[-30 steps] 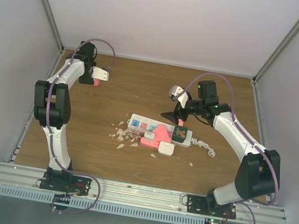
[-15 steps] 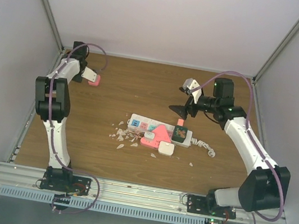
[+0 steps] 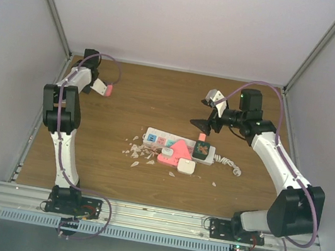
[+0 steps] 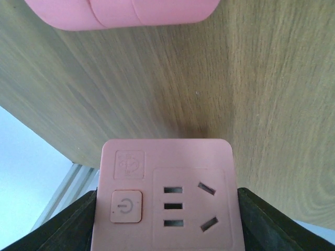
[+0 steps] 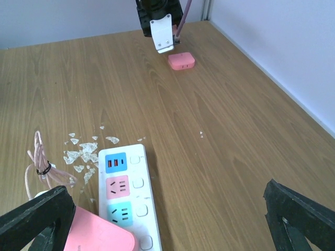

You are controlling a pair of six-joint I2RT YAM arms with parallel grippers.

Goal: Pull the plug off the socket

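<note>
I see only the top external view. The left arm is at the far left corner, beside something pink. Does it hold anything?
Observer: Yes. The left wrist view shows the left end effector closed on a pink adapter, whose face has a power button and socket slots.
Operator: Then what is the pink thing I see on the table?
Observer: In the right wrist view it is a second pink block, lying on the table near that end effector, not gripped.
Operator: And the right arm?
Observer: The right end effector stands wide open and holds nothing.
</note>
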